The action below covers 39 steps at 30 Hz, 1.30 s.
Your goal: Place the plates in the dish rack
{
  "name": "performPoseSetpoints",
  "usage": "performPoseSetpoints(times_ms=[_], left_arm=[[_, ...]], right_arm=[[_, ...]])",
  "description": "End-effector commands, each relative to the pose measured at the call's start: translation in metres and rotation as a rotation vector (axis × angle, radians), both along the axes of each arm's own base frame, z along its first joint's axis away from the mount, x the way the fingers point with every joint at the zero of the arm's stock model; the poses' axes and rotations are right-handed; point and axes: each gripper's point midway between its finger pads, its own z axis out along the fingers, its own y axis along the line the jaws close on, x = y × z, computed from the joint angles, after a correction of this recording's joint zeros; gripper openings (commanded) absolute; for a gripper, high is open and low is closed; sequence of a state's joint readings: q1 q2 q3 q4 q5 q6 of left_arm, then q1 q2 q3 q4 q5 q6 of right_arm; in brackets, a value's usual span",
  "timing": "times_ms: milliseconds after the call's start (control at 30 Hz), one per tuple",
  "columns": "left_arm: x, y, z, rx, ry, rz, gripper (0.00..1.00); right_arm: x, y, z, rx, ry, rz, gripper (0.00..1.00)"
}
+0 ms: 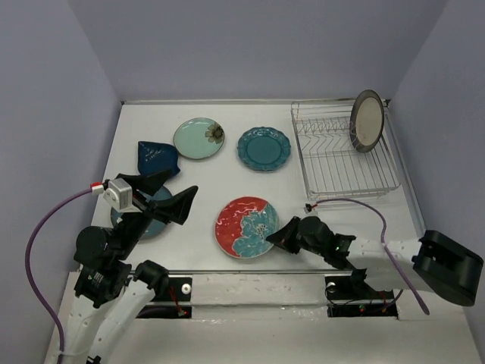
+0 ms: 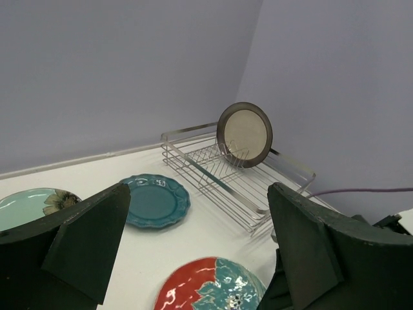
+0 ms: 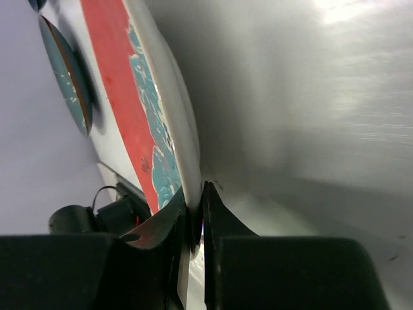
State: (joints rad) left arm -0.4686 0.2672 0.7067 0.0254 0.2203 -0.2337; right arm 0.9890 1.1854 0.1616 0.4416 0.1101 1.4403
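Black fingers [image 3: 222,226] of the right gripper [image 1: 277,237] are pinching the rim of the red plate [image 1: 244,226], clamping it at about 4 o'clock on its edge. Seen from above, this flowered plate is lying at 6 o'clock on the worktop [image 1: 227,178], near the arm bases.

Over at 2 o'clock the dish rack [image 1: 341,163] is sitting against the right wall. It is holding one cream plate [image 1: 367,120], which is standing on edge among the tines at the rack's far right corner and leaning slightly.

Four more plates are lying flat. A scalloped teal plate [image 1: 264,148] is resting at 12 o'clock, just left of the rack. Beside it, at 11 o'clock, a mint plate [image 1: 198,138] is touching or just overlapping a navy plate [image 1: 157,157] at 10 o'clock. At 8 o'clock a blue-teal plate [image 1: 155,225] is showing only partly beneath the left gripper [image 2: 199,194]. That gripper is hanging above it with its fingers spread wide apart, holding nothing.
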Motion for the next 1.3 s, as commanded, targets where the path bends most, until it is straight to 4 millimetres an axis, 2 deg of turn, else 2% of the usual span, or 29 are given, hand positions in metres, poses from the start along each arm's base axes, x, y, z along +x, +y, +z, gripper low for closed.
performPoseSetpoints(times_ms=[0,33,133,167,200,233,333,367,400,433,467,500,567,600,667,700,800,833,867,967,1000,1033,1100,1200,1267], left_arm=[[-0.003,0.001,0.016,-0.021,-0.053,-0.002,0.99],[-0.003,0.002,0.017,-0.022,-0.054,-0.002,0.99],[-0.003,0.002,0.017,-0.022,-0.054,0.000,0.99],[-0.004,0.001,0.017,-0.021,-0.054,-0.007,0.99],[-0.003,0.000,0.016,-0.019,-0.052,-0.008,0.99],[-0.003,0.000,0.016,-0.020,-0.053,-0.010,0.99],[-0.003,0.000,0.016,-0.018,-0.052,-0.011,0.99],[-0.003,0.000,0.016,-0.018,-0.052,-0.011,0.99],[-0.004,0.000,0.016,-0.020,-0.055,-0.009,0.99],[-0.004,0.000,0.016,-0.020,-0.055,-0.009,0.99],[-0.004,0.000,0.016,-0.020,-0.055,-0.009,0.99],[-0.004,0.000,0.017,-0.020,-0.057,-0.009,0.99],[-0.005,0.001,0.017,-0.021,-0.060,-0.010,0.99],[-0.006,0.001,0.018,-0.022,-0.063,-0.010,0.99],[-0.007,0.001,0.018,-0.023,-0.064,-0.014,0.99],[-0.007,0.000,0.019,-0.023,-0.065,-0.017,0.99],[-0.009,0.000,0.019,-0.025,-0.066,-0.023,0.99],[-0.009,0.000,0.019,-0.026,-0.067,-0.025,0.99],[-0.010,-0.001,0.019,-0.024,-0.068,-0.027,0.99],[-0.011,-0.002,0.019,-0.025,-0.068,-0.034,0.99],[-0.011,-0.001,0.020,-0.026,-0.069,-0.034,0.99],[-0.012,-0.001,0.020,-0.028,-0.072,-0.035,0.99],[-0.013,-0.001,0.021,-0.026,-0.073,-0.034,0.99],[-0.013,-0.002,0.020,-0.026,-0.072,-0.039,0.99],[-0.013,-0.002,0.020,-0.026,-0.072,-0.042,0.99]], right_arm=[[0.037,-0.005,0.066,-0.213,-0.260,0.003,0.07],[0.043,-0.005,0.095,-0.202,-0.330,-0.006,0.07],[0.065,-0.022,0.143,-0.345,-0.506,-0.034,0.07],[0.081,-0.031,0.181,-0.405,-0.599,-0.085,0.07],[0.087,-0.034,0.200,-0.429,-0.646,-0.102,0.07],[0.099,-0.039,0.241,-0.424,-0.712,-0.154,0.07],[0.127,-0.069,0.289,-0.573,-0.824,-0.254,0.07],[0.142,-0.090,0.306,-0.613,-0.841,-0.321,0.07],[0.151,-0.101,0.321,-0.649,-0.863,-0.353,0.07],[0.162,-0.113,0.345,-0.698,-0.907,-0.384,0.07],[0.170,-0.125,0.356,-0.730,-0.916,-0.415,0.07],[0.185,-0.146,0.374,-0.805,-0.935,-0.465,0.07],[0.198,-0.168,0.388,-0.889,-0.945,-0.522,0.07],[0.208,-0.188,0.396,-0.953,-0.949,-0.554,0.07],[0.224,-0.206,0.412,-1.016,-0.956,-0.597,0.07],[0.232,-0.227,0.417,-1.071,-0.947,-0.632,0.07],[0.256,-0.248,0.431,-1.157,-0.953,-0.658,0.07],[0.262,-0.264,0.430,-1.239,-0.933,-0.658,0.07],[0.273,-0.269,0.435,-1.269,-0.934,-0.674,0.07],[0.290,-0.291,0.437,-1.373,-0.916,-0.669,0.07],[0.298,-0.293,0.436,-1.390,-0.910,-0.660,0.07],[0.303,-0.292,0.434,-1.418,-0.913,-0.631,0.07],[0.313,-0.301,0.428,-1.476,-0.888,-0.612,0.07],[0.322,-0.306,0.419,-1.508,-0.869,-0.587,0.07],[0.329,-0.316,0.409,-1.516,-0.842,-0.585,0.07]])
